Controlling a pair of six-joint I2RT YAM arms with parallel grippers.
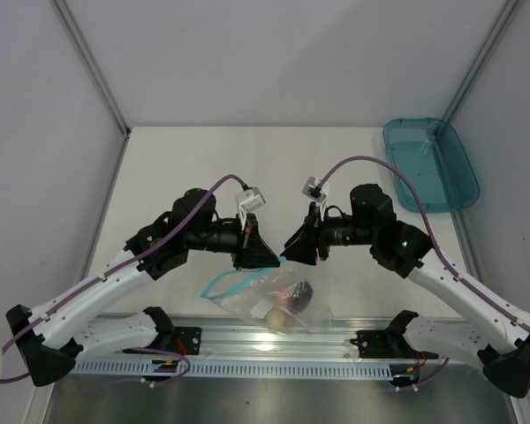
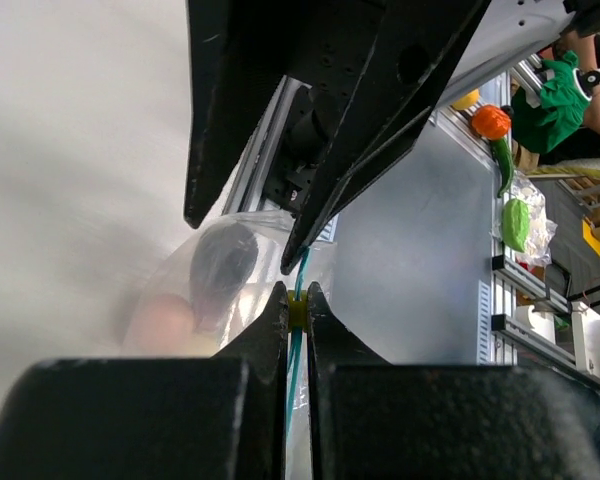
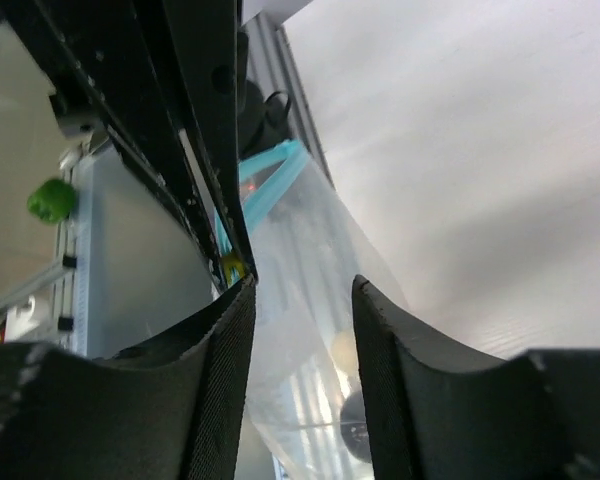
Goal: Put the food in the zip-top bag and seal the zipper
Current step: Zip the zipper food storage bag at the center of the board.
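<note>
Pale tabletop [image 1: 247, 168] between white walls [image 1: 44, 97] from above, teal tray [image 1: 428, 163] far right, well apart from the work. Meeting mid-table: left gripper [image 1: 258, 252] and right gripper [image 1: 297, 247], tips nearly touching over one edge of the zip-top bag [image 1: 247, 305], itself hanging in the air from the left gripper. Inside it, the food: dark purple piece [image 1: 299, 291] and pale cream piece [image 1: 274, 318]. Teal zipper [image 1: 223, 284] bowing out in a loop left of the pinch, so apparently unsealed there.

Left wrist view: fingers [image 2: 270, 335] pressed together on the zipper, pinching it right at the tips. Behind the plastic, the purple piece and a blurred peach-pink piece [image 2: 165, 320]. Just ahead, the right gripper's black fingers on the same edge.

Right wrist view: jaws spread, clear film in the gap, nothing clamped. Beyond the tips, zipper forking into two tracks.

Likely trouble: held by a single pinch, could sag or twist, throwing the tracks out of line and leaving the seal partial. Could spill pieces toward the open loop if tilted or dragged by that one point. Risks grabbing bare film rather than zipper if re-closed off the edge.
</note>
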